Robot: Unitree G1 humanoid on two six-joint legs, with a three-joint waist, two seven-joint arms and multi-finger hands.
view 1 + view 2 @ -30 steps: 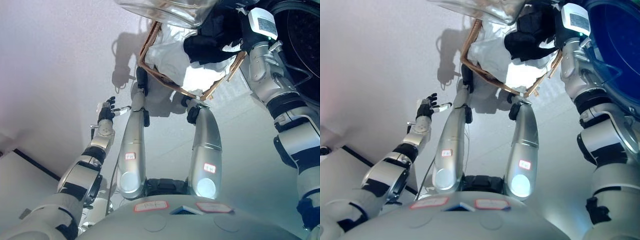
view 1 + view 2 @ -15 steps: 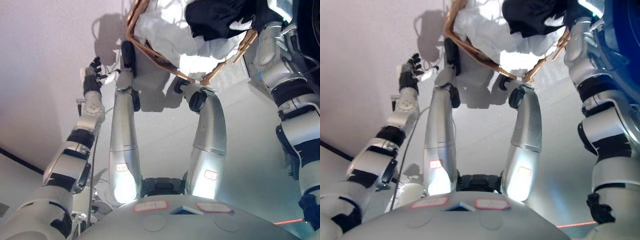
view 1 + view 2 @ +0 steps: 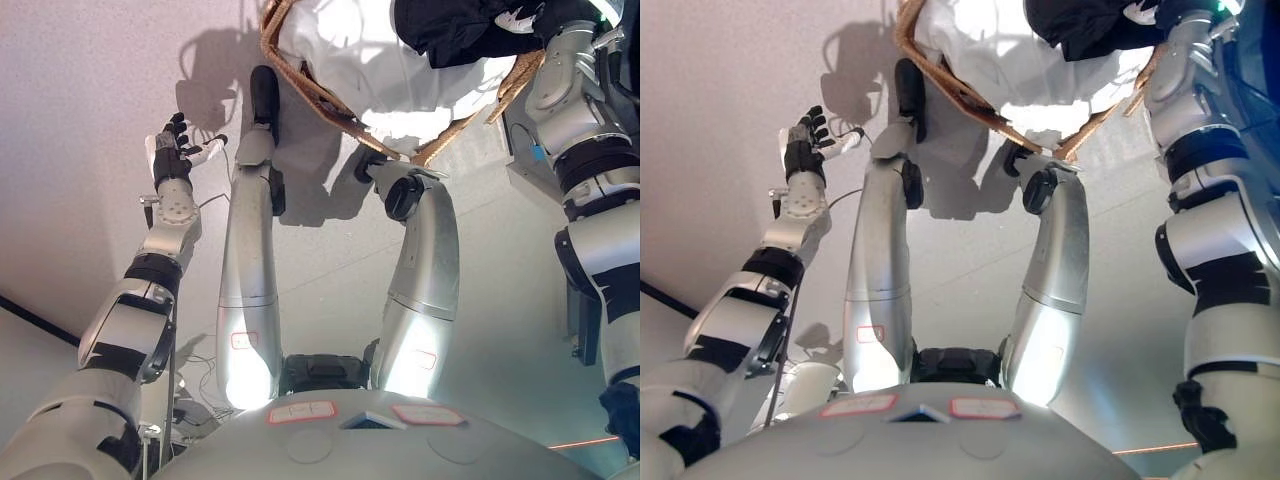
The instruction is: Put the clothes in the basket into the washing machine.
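Observation:
A wicker basket [image 3: 305, 88] with a brown rim stands on the floor at the top of the view. It holds white cloth [image 3: 370, 60] with a black garment [image 3: 455, 25] lying on top. The same black garment shows in the right eye view [image 3: 1085, 25]. My right arm [image 3: 578, 95] reaches up along the right side to the black garment. Its hand is hidden at the garment and the top edge. My left hand [image 3: 172, 158] is open with its fingers spread, held over the floor to the left of the basket and apart from it.
A pale machine body [image 3: 518, 150] shows behind my right arm at the right. A dark strip and a light panel [image 3: 30, 330] lie at the lower left. Pale floor [image 3: 90, 120] stretches to the left of the basket.
The whole picture has shifted, so the basket now sits at the top edge and the machine's round opening is mostly out of view. My left hand stays open.

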